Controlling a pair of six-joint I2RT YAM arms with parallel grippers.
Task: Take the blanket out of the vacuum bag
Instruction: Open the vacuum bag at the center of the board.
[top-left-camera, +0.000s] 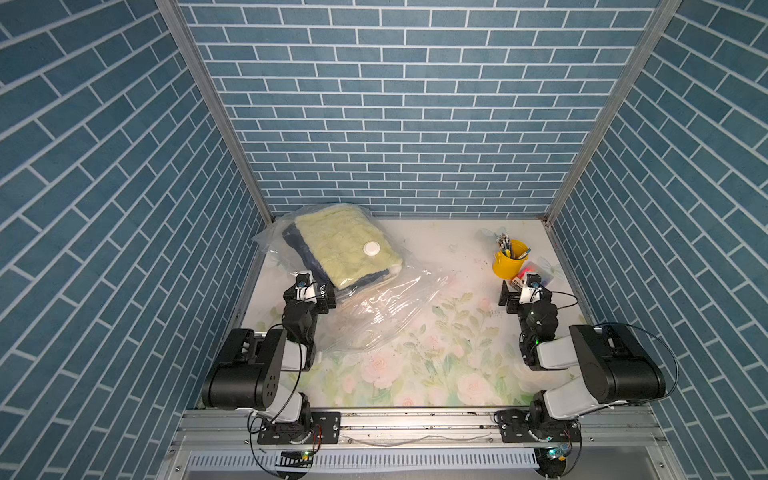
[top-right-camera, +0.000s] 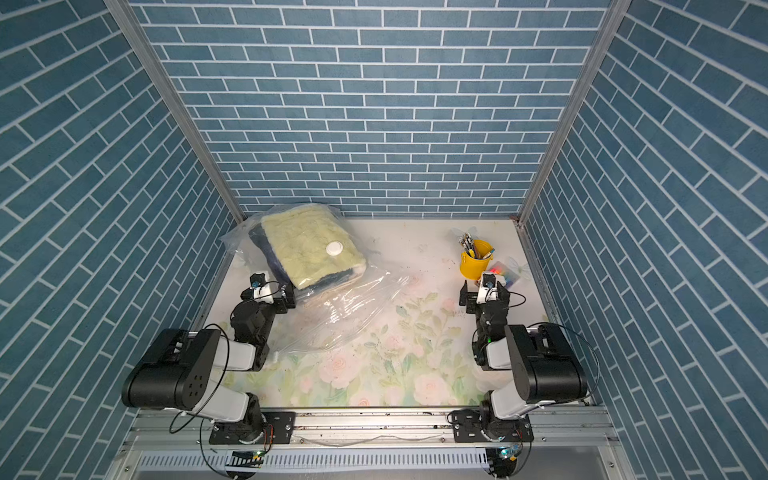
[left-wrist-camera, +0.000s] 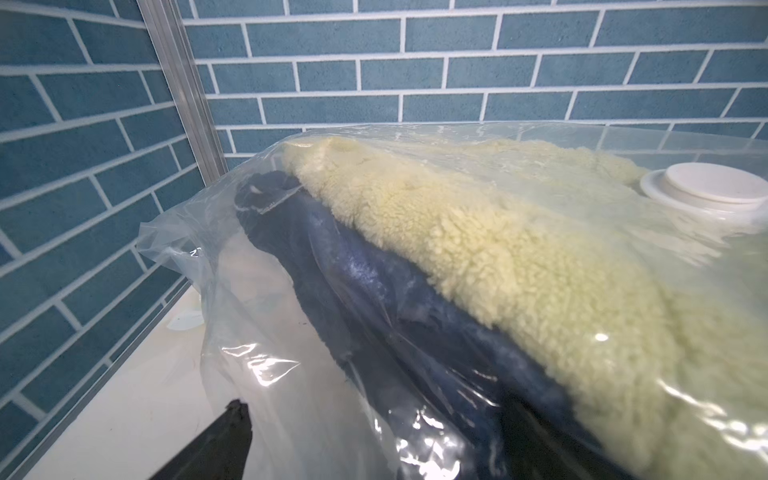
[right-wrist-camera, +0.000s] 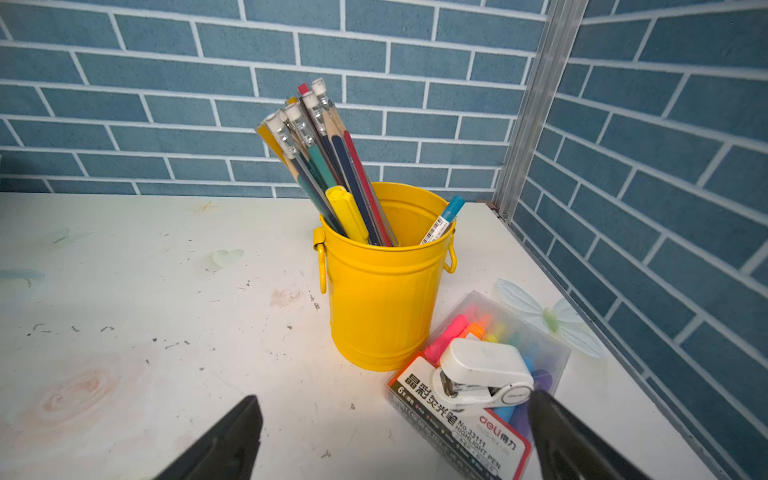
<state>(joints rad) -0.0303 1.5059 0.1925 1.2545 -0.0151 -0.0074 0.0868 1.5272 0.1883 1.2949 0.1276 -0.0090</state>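
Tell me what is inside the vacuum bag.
Inside the vacuum bag lies a folded blanket: cream fleece on top, dark blue layers below. The white valve cap sits on the bag above it. The blanket's underside and anything beneath it are covered.

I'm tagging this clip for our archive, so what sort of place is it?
Likely a staged robot test booth, not a real room: blue brick-print wall panels in aluminium framing, two arms bolted to a front rail, and a floral tabletop holding a yellow pencil bucket.

Vacuum bag (top-left-camera: 386, 307) partly behind left arm (top-left-camera: 297, 320)
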